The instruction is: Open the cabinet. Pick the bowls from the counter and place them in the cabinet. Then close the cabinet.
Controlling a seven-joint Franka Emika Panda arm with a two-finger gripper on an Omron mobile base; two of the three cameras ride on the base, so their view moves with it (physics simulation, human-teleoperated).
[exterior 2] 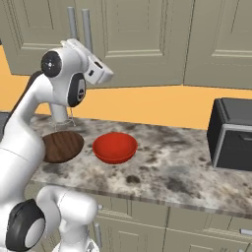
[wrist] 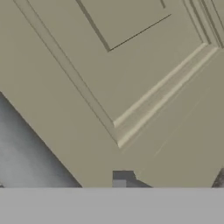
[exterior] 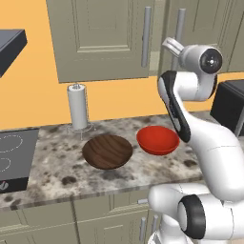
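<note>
Hand view: tool (wrist: 120, 180) close vs cabinet door (wrist: 131, 78).

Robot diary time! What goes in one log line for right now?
step: reaching cabinet handle | doors: right one slightly ajar | brown bowl, red bowl: on counter

Orange wall (exterior: 43, 90); black stovetop (exterior: 14, 157) at left; dark appliance (exterior 2: 234, 135), perhaps a toaster, at right.

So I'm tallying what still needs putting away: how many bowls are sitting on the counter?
2. The brown wood-grain bowl lies on the counter in front of the paper towel roll; the red bowl lies just right of it. No others visible.
</note>
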